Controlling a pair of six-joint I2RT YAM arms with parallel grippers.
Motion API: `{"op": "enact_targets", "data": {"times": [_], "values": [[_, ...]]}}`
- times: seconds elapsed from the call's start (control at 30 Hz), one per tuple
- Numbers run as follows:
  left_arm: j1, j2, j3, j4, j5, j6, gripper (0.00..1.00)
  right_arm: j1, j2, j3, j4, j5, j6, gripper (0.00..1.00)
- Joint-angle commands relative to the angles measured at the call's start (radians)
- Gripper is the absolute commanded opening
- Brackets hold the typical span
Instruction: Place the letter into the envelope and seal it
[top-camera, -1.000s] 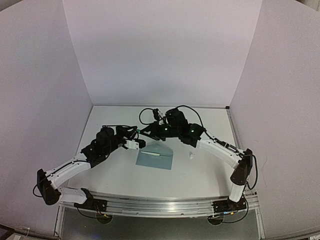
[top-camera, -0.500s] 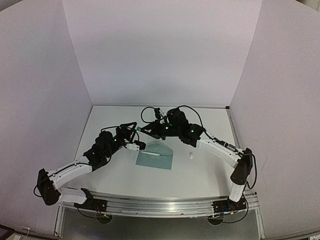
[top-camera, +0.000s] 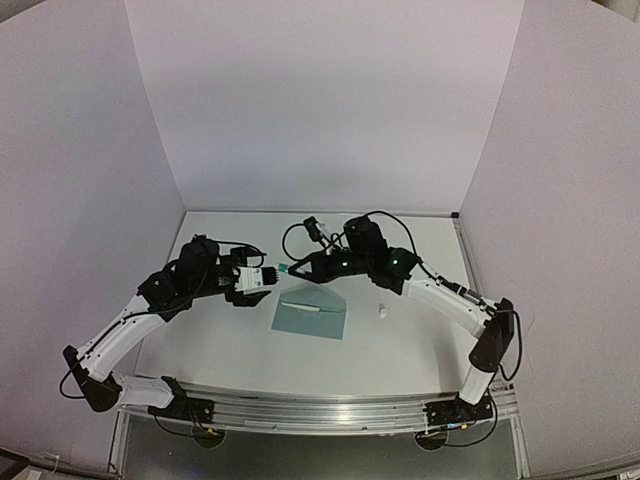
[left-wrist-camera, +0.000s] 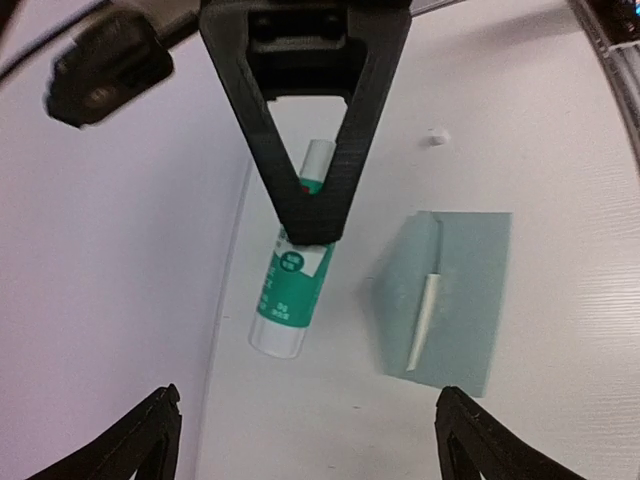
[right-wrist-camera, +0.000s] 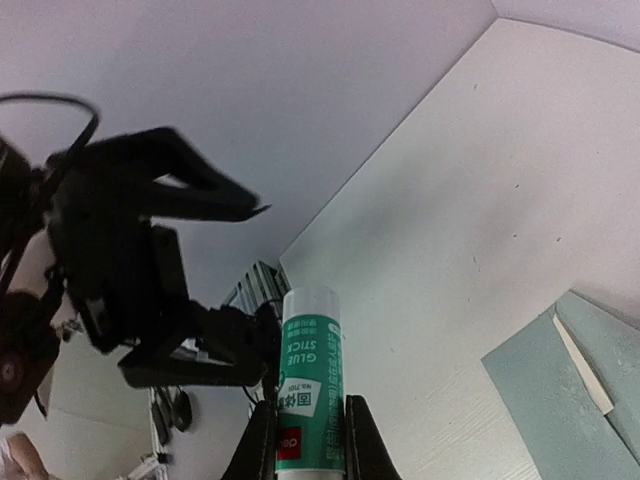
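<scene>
The teal envelope (top-camera: 311, 313) lies flat on the white table (top-camera: 400, 340), between the arms. A thin pale strip (left-wrist-camera: 425, 320) lies across it; I cannot tell if this is the letter's edge, and the letter as a sheet is hidden. My right gripper (right-wrist-camera: 310, 412) is shut on a green and white glue stick (right-wrist-camera: 311, 378), held in the air left of the envelope (right-wrist-camera: 572, 402). My left gripper (left-wrist-camera: 312, 445) is open, facing the free end of the glue stick (left-wrist-camera: 293, 283) with a gap between them, and holds nothing.
A small white cap (top-camera: 382, 311) lies on the table right of the envelope. White walls (top-camera: 320, 110) close the table in at the back and on both sides. Cables loop above the right wrist.
My left gripper has opened and drawn back to the left and upward, away from the glue stick. The right gripper still grips the stick and has shifted only slightly.
</scene>
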Motion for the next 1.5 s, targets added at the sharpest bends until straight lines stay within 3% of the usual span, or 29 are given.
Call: {"op": "enact_targets", "data": {"times": [0.0,0.17,0.37,0.63,0.97,1.2,1.47], "values": [[0.007,0.041,0.083,-0.205,0.155,-0.204,0.84,0.052,-0.119,-0.023,-0.052,0.026,-0.32,0.0],[0.009,0.066,0.114,-0.195,0.207,-0.232,0.81,0.081,-0.112,-0.006,-0.068,0.025,-0.406,0.0],[0.012,0.094,0.149,-0.18,0.275,-0.296,0.7,0.112,-0.079,0.021,-0.114,0.056,-0.517,0.0],[0.016,0.102,0.157,-0.171,0.326,-0.332,0.61,0.124,-0.051,0.048,-0.152,0.108,-0.559,0.0],[0.022,0.102,0.153,-0.18,0.346,-0.311,0.27,0.127,-0.033,0.067,-0.151,0.103,-0.564,0.0],[0.03,0.101,0.154,-0.208,0.343,-0.279,0.38,0.128,-0.047,0.06,-0.152,0.122,-0.572,0.0],[0.035,0.104,0.162,-0.235,0.34,-0.235,0.25,0.128,-0.051,0.054,-0.153,0.121,-0.572,0.0]]}}
